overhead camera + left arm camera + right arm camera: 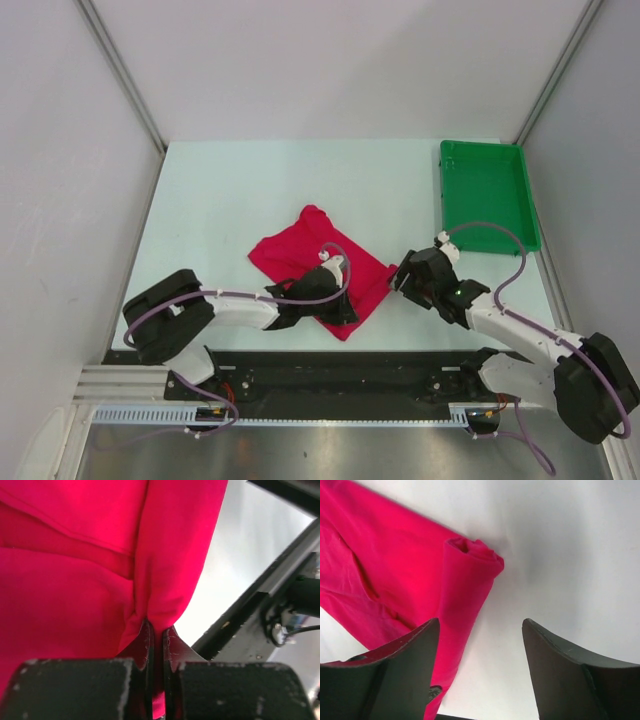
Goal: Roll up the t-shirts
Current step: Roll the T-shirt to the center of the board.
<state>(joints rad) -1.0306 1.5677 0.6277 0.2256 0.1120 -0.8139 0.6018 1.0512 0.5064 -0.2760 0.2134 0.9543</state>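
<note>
Shirt point(300, 250) lies mid-table, toward the front edge, turned diamond-wise: one corner w/ a sleeve points far, one points left, one points near, close to the black rail point(350, 372) at the arm bases. It's red, plain, partly bunched, not flat.

L gripper point(157, 630) is pressed together, pinching a fold of the red cloth. In the left wrist view the fabric gathers into a crease right at the finger tips, and the rail point(240, 630) shows just beyond the cloth's right-hand edge. From the top view the L gripper point(338, 302) sits over the shirt's near part, just inside its near corner.

R gripper point(480, 625) is spread wide, nothing between the fingers. It hovers at the shirt's right edge; its left finger point(405, 660) overlaps the cloth in the right wrist view, while the other is over bare table. A short rolled edge point(470, 555) w/ an open tube end sits just ahead of the fingers. Top view puts the R gripper point(402, 280) just beside the shirt's right side.

Room: white table point(220, 190) is bare to the far side and to the left of the shirt. Green tray point(480, 146) sits in the far right corner, well apart from the shirt. The tightest spot is the front strip btw the shirt's near corner and the rail.
</note>
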